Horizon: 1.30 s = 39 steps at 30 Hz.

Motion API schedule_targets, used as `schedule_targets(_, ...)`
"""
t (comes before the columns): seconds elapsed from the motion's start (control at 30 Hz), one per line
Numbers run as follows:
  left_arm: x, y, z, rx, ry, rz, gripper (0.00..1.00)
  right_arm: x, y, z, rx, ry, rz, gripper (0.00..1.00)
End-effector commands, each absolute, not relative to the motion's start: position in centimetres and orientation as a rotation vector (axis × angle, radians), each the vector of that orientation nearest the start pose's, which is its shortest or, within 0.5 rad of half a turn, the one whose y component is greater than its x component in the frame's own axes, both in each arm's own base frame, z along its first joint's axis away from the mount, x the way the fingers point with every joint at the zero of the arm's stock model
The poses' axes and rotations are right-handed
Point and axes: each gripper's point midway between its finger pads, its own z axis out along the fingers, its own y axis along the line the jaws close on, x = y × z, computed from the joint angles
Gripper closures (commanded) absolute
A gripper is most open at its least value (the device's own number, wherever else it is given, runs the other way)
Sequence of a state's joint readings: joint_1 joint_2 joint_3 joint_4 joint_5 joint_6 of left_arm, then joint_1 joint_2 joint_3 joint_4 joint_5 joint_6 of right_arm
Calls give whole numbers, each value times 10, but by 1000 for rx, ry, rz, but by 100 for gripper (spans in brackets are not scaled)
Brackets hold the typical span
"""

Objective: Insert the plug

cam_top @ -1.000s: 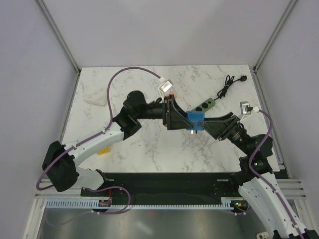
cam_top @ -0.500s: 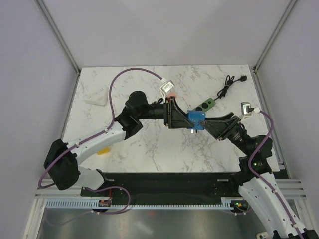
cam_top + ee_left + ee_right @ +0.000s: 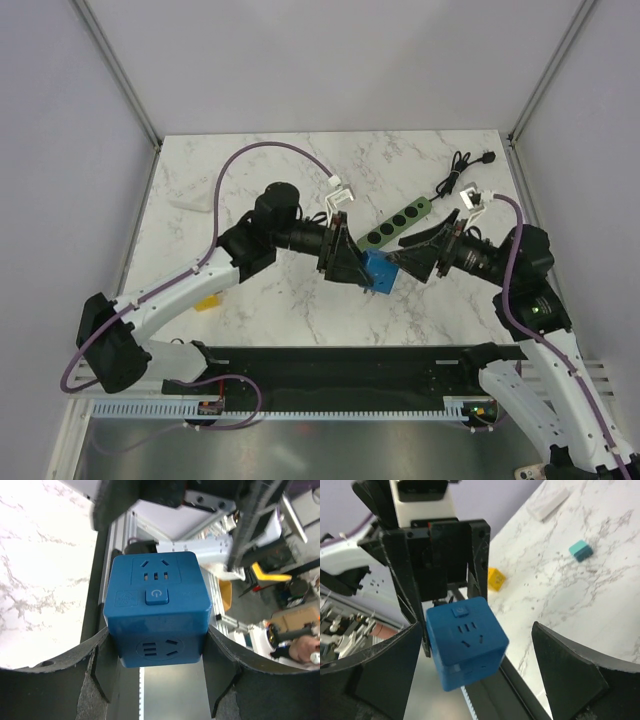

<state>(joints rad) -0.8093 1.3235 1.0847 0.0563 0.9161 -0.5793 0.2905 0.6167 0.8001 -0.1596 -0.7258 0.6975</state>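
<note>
1. My left hand (image 3: pixel 362 268) gripped a blue socket cube (image 3: pixel 378 270). In the left wrist view the cube sat snug between the two fingers (image 3: pixel 102 655), one pressed on each of two opposite sides. A power button and socket slots faced the camera.
2. My right hand (image 3: pixel 408 252) stood wide open and faced the left one. In the right wrist view its fingers (image 3: pixel 370 675) flanked the cube with a clear gap only on the right side and touched nothing.
3. The cube was held off the marble table (image 3: pixel 300 170), between the two hands and toward the near middle.
4. A green power strip (image 3: pixel 395 222) lay flat just beyond the cube, farther from the arm bases. Its long axis ran on a diagonal from a near-left end close to the cube to a far-right end. A black cable with its plug (image 3: pixel 458 172) lay coiled by that far-right end.
5. As I judged it, the next move turned on that relation. The strip's sockets lay just past the cube and a little to its right, but the left hand still held the cube short of them. I could see the cube's pins in the top view, on its near side, so they faced away from the strip.
</note>
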Motion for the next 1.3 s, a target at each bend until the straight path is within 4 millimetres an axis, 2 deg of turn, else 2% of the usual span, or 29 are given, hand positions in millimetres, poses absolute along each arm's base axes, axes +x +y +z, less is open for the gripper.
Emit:
schedule_targets(0.0, 112, -347, 314, 1201, 1686, -1704, 98, 151, 203, 316, -498, 1825, 1368, 3)
schedule_targets(0.13, 98, -337, 307, 1272, 1683, -1740, 98, 147, 208, 313, -554, 1845, 1414, 5)
schedule_targets(0.2, 92, -334, 304, 1297, 1693, -1764, 98, 141, 210, 321, -596, 1806, 1436, 5)
schedule_targets(0.37, 90, -334, 299, 1316, 1719, -1795, 98, 125, 215, 336, -642, 1732, 1521, 5)
schedule_targets(0.57, 91, -336, 296, 1340, 1737, -1810, 98, 122, 219, 332, -636, 1756, 1575, 5)
schedule_targets(0.77, 89, -337, 301, 1355, 1730, -1834, 98, 119, 232, 321, -652, 1805, 1619, 5)
schedule_targets(1.03, 89, -337, 303, 1374, 1705, -1834, 98, 116, 252, 288, -660, 1928, 1624, 7)
schedule_targets(1.13, 89, -338, 300, 1382, 1712, -1847, 98, 110, 252, 288, -677, 1921, 1631, 15)
schedule_targets(1.27, 88, -339, 299, 1410, 1700, -1871, 98, 100, 251, 293, -720, 1894, 1657, 34)
